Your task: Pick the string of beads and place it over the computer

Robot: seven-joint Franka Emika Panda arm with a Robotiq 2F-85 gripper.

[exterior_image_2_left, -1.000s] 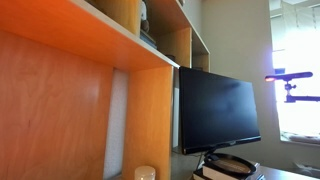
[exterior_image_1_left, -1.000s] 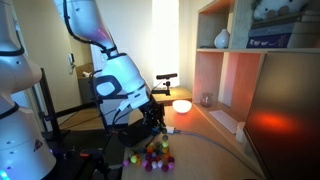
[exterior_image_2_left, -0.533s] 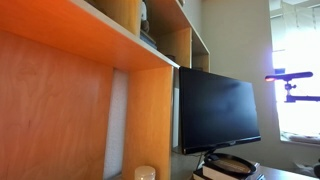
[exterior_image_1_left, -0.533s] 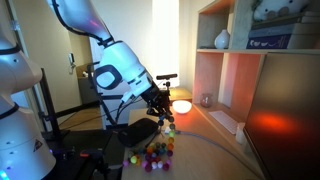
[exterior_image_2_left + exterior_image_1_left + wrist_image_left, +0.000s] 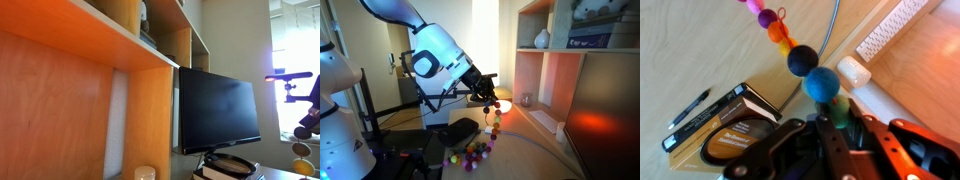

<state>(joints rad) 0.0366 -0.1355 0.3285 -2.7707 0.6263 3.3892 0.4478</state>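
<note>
Half a second back your fingers [image 5: 826, 152] were down near the bench [image 5: 532, 140], now they're up, clamped shut on the string of beads [image 5: 494, 122], part of it dangling, tail still piled below, so next swing toward the computer [image 5: 218, 108].

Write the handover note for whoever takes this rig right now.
Gripper: shut on the beads.
Beads: one end pinched, strand hanging down, the rest bunched low under the arm in an exterior view.
Monitor: no beads on it yet.
Done: grasp and partial lift.
Left: lift the strand clear, carry it to the monitor, drape it over the top, release.
</note>
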